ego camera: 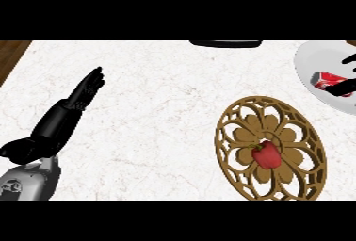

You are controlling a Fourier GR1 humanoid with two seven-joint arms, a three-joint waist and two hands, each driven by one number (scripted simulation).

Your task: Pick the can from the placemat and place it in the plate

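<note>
Can (327,79): red, with white and silver markings, lying on its side in the white plate at the upper right, with black fingers around it.
Tabletop (153,103): white marble with faint grey veins, filling nearly the whole view; a strip of brown wood shows past its upper left corner.
Placemat (270,148): round, brown, carved in an open flower pattern, lying flat at the lower right, just below and left of the plate.
Plate (309,66): white, cut off by the right edge of the view, holding the can.
Left robot hand (87,89): black, on a black forearm rising from a grey arm part at the lower left corner; fingers straight and together, pointing up and to the right, holding nothing, well apart from the placemat.
Dark object (226,44): a flat black shape at the top edge, only partly seen; what it is cannot be told.
Right robot hand (348,85): only black fingers show at the right edge, curled around the can inside the plate.
Pepper (267,154): small, red, with a short stem, lying near the middle of the placemat.
</note>
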